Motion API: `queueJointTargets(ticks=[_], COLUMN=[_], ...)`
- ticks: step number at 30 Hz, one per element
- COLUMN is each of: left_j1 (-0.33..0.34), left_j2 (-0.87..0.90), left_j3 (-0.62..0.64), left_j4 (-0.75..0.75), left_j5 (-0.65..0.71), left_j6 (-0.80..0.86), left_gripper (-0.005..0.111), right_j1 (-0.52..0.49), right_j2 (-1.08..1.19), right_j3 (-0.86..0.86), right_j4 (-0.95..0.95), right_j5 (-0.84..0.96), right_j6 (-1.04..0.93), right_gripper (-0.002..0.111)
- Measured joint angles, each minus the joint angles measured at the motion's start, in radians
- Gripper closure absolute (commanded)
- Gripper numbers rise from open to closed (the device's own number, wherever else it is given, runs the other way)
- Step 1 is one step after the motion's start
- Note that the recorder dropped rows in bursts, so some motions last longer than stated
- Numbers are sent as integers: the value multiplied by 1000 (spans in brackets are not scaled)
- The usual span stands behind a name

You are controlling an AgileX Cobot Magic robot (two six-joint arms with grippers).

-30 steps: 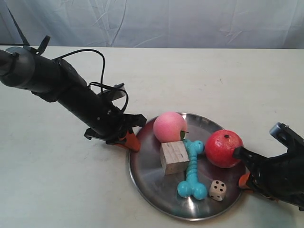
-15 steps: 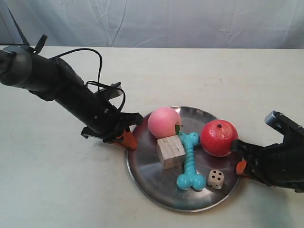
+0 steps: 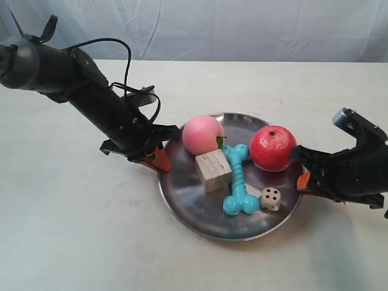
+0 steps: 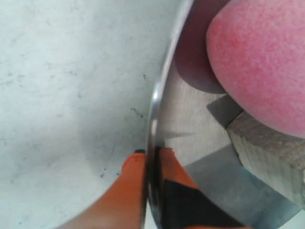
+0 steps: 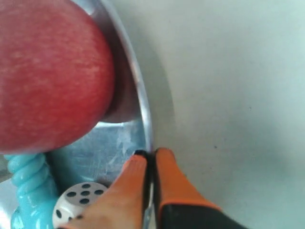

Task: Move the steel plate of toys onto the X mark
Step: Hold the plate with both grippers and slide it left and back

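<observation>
The steel plate carries a pink peach, a red apple-like fruit, a pale wooden cube, a turquoise bone and a white die. My left gripper is shut on the plate's rim, one orange finger on each side of it. My right gripper is shut on the opposite rim, beside the die and under the red fruit. The X mark is out of view.
A pale tabletop spreads around the plate, with a wrinkled white cloth backdrop behind. A black cable loops over the arm at the exterior view's left.
Both arms have carried the plate with its toys away from the near edge, up and slightly left in the exterior view. Both grippers kept their hold on the rim.
</observation>
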Motion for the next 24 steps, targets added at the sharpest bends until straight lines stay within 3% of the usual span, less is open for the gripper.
queueJointTargets(ticks=[6, 17, 24], left_j1=[18, 171, 221], left_j2=[0, 0, 0], left_j3=[-54, -113, -142], left_j4=[87, 82, 107], left_j5=[44, 119, 130], left_j6=[-53, -78, -94], left_gripper=[107, 107, 107], right_j1=[-7, -9, 11], right_j2=[83, 218, 310], right_j3=[-117, -351, -507], right_j4=[-105, -124, -142], right_j5=[77, 278, 364], right_j6=[80, 142, 197], right_gripper=[109, 109, 109])
